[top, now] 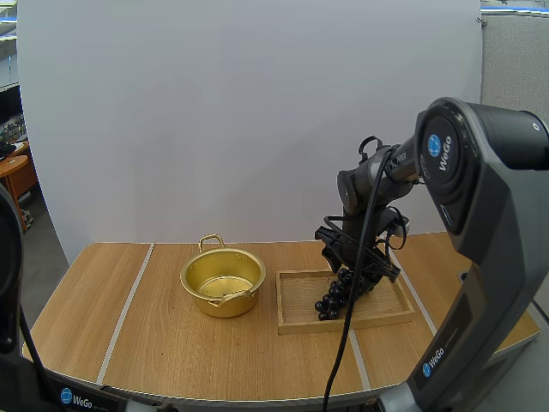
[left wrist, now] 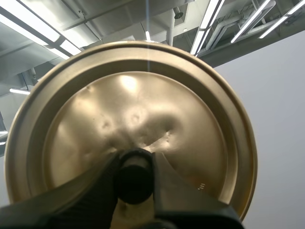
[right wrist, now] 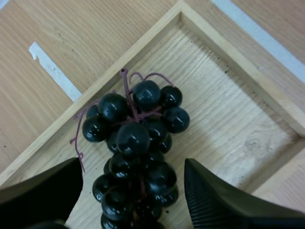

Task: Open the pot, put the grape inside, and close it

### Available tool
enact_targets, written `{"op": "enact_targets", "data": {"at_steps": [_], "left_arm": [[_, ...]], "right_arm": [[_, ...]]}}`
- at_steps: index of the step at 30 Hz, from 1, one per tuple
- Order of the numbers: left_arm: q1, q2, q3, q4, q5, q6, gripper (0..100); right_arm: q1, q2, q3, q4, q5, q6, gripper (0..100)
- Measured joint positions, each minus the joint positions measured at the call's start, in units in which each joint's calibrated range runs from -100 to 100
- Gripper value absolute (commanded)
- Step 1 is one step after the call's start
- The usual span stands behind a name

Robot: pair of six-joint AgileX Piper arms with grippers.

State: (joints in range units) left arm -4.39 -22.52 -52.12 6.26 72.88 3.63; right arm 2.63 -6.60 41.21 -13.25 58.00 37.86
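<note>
1. The pot [top: 222,283] stands open on the counter [top: 171,343], left of the wooden tray [top: 296,324] and just apart from it. Its mouth faces up, so something can be dropped straight in.
2. The lid [left wrist: 133,109] is carried by the left tool [left wrist: 135,174], whose fingers are clamped on the dark knob [left wrist: 135,183] at the lid's centre. Gripping the knob gives a firm central hold. By judgement, the lid is held away from the pot so that the opening is free for the other arm.
3. The bunch of grapes [right wrist: 136,152] lies in the tray across its middle, with the stem end pointing toward the tray wall.
4. The right tool [right wrist: 133,195] is lowered over the bunch with its fingers apart, one on each side of the lower berries. The ribbed inner faces are turned toward the fruit, and no pinch is seen yet.
5. Straddling the thick part of the bunch seems chosen because a hold around the cluster is surer than one on the thin stem.
6. As judged, the opening step is done and the grape pick-up is in hand; placing and closing are not yet done.
7. The next move calls for a gentle closing of the right tool, since loose berries could slip out or the bunch could swing when raised.
</note>
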Motion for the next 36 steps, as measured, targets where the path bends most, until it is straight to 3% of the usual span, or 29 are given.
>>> {"op": "enact_targets", "data": {"at_steps": [8,18,19,20,21,23,36], "left_arm": [[0.0,0.0,0.0,0.0,0.0,0.0,0],[0.0,0.0,0.0,0.0,0.0,0.0,0],[0.0,0.0,0.0,0.0,0.0,0.0,0],[0.0,0.0,0.0,0.0,0.0,0.0,0],[0.0,0.0,0.0,0.0,0.0,0.0,0],[0.0,0.0,0.0,0.0,0.0,0.0,0],[0.0,0.0,0.0,0.0,0.0,0.0,0]], "right_arm": [[0.0,5.4,-0.1,0.0,-7.1,0.0,100],[0.0,8.3,-0.4,-0.6,-8.2,0.1,100],[0.0,8.3,-0.4,-0.6,-8.2,0.1,91],[0.0,8.3,-0.4,-0.6,-8.2,0.1,70],[0.0,8.3,-0.4,-0.7,-8.0,0.1,41],[0.0,8.4,-0.4,-0.9,-8.2,0.1,0],[0.0,8.5,-0.5,-0.9,-10.5,-4.6,0]]}}
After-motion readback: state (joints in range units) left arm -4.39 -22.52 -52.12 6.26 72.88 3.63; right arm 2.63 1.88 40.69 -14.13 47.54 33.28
